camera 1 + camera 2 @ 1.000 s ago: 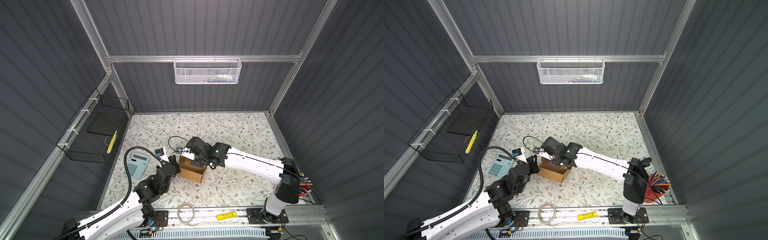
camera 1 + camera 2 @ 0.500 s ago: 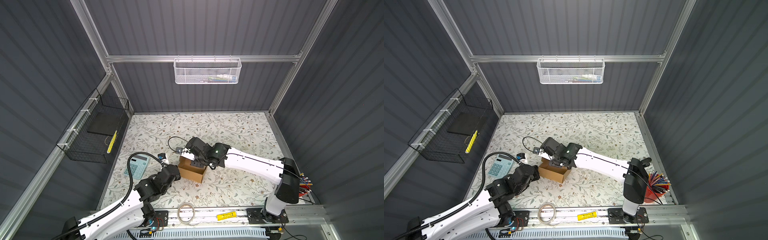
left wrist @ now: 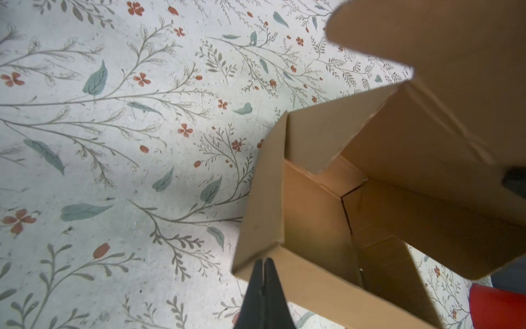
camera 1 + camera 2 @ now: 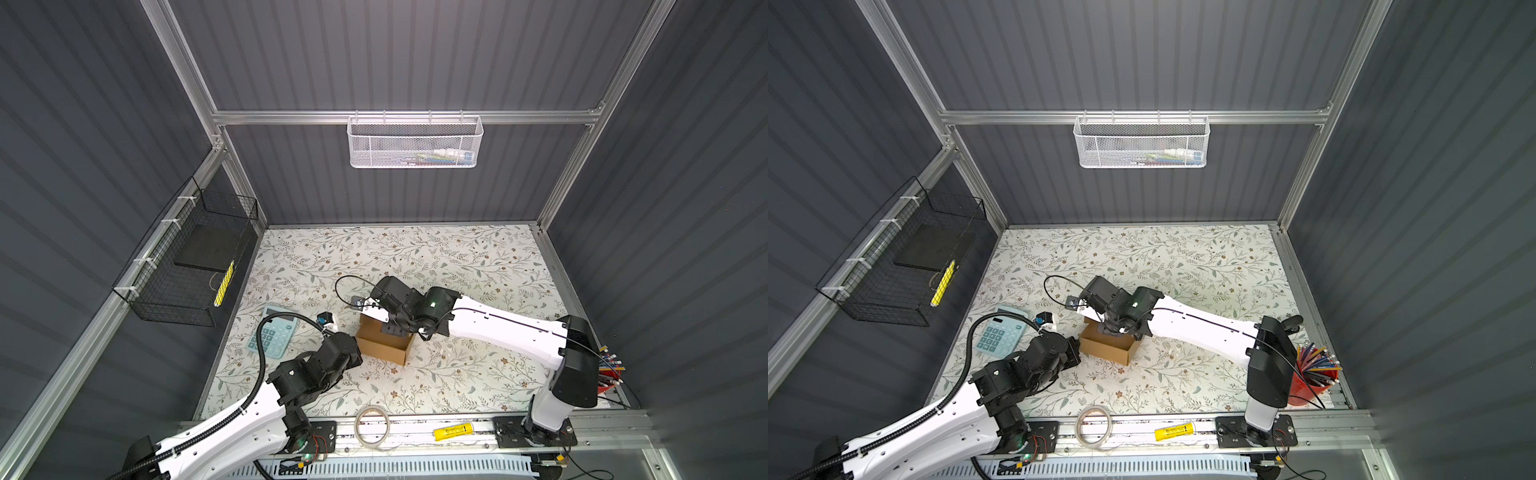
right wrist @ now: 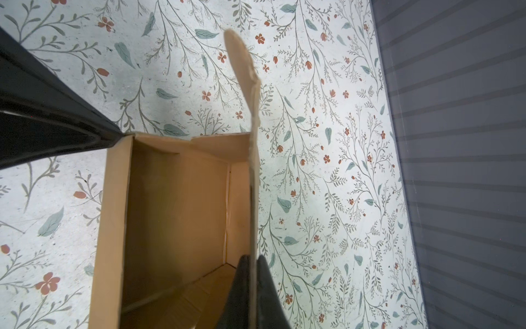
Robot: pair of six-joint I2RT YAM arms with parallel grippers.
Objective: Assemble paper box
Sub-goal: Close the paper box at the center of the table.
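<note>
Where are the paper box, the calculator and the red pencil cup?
paper box [image 4: 381, 352]: in a top view, on its front wall.
calculator [image 4: 274, 338]: in a top view, on its keypad.
red pencil cup [image 4: 1312, 388]: in a top view, on its side.

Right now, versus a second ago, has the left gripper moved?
Yes. Judged against the calculator in a top view, the left gripper has drawn back toward the front rail and sits shut at the paper box's near corner.
</note>
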